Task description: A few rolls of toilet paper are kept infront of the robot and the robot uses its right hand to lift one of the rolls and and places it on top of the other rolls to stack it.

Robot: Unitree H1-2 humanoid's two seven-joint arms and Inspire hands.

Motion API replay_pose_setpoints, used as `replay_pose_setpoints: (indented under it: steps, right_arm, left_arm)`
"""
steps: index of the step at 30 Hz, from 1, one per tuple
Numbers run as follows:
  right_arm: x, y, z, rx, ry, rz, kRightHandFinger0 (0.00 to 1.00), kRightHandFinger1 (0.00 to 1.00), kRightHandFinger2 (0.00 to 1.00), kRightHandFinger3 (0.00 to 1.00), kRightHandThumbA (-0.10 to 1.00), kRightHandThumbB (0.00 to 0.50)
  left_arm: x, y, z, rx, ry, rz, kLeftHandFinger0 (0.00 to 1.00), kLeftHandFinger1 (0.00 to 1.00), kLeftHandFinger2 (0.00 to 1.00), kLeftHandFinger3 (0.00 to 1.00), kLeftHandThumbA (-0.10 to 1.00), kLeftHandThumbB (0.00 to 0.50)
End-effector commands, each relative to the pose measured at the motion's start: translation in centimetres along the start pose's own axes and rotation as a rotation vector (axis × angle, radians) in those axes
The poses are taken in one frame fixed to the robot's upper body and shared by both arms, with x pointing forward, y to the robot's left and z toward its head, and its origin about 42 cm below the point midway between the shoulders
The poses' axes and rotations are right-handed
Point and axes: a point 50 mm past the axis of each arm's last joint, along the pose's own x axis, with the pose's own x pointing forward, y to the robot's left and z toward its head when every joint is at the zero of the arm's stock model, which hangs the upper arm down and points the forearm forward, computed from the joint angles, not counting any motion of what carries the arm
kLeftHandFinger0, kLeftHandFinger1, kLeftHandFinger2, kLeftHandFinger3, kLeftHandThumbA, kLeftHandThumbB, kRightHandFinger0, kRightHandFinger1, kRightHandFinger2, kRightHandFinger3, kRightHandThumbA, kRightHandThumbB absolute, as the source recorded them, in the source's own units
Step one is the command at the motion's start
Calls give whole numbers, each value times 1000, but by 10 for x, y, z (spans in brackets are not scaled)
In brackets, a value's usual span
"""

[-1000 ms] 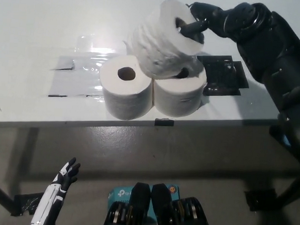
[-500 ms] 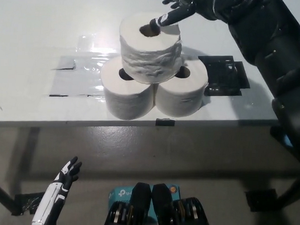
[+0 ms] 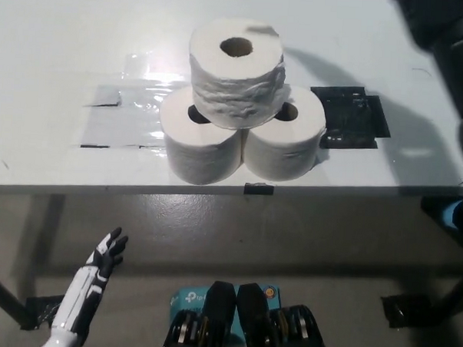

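Left robot hand (image 3: 105, 256) open, empty.

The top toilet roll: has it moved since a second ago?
Yes. The top roll has gone from tilted to flat, upright and centred on the two lower rolls.

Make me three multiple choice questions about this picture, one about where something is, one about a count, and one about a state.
1. Where does the top roll sit?
A. Across the two lower rolls
B. On the floor
C. On the black patch

2. How many toilet paper rolls show?
A. Two
B. Three
C. Five

3. What is the left hand doing?
A. Gripping a roll
B. Pressing on the table
C. Open, holding nothing, below the table edge

Answers: 1 A, it bridges the left roll and the right roll. 2 B, one on two. 3 C, its fingers are spread over the floor.
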Motion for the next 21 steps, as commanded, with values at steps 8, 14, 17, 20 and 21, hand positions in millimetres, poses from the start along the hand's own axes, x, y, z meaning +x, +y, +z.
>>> replay_pose_setpoints:
  steps: [8, 14, 17, 20, 21]
  right_arm:
    - [-178, -133, 128, -67, -699, -568, 1000, 1000, 1000, 1000, 1000, 300]
    - [-259, -126, 119, -165, -846, -651, 1000, 1000, 1000, 1000, 1000, 252]
    - [-296, -111, 105, -191, -887, -684, 1000, 1000, 1000, 1000, 1000, 280]
    - [-320, -92, 91, -178, -908, -715, 1000, 1000, 1000, 1000, 1000, 277]
    - [-333, -80, 81, -173, -913, -726, 1000, 1000, 1000, 1000, 1000, 263]
  left_arm:
    - [54, 11, 31, -16, -131, 14, 1000, 1000, 1000, 1000, 1000, 184]
    - [80, 17, 46, -21, -174, 25, 1000, 1000, 1000, 1000, 1000, 182]
    - [92, 22, 55, -20, -194, 33, 1000, 1000, 1000, 1000, 1000, 181]
    - [94, 22, 58, -17, -202, 34, 1000, 1000, 1000, 1000, 1000, 181]
    - [95, 22, 59, -15, -205, 32, 1000, 1000, 1000, 1000, 1000, 182]
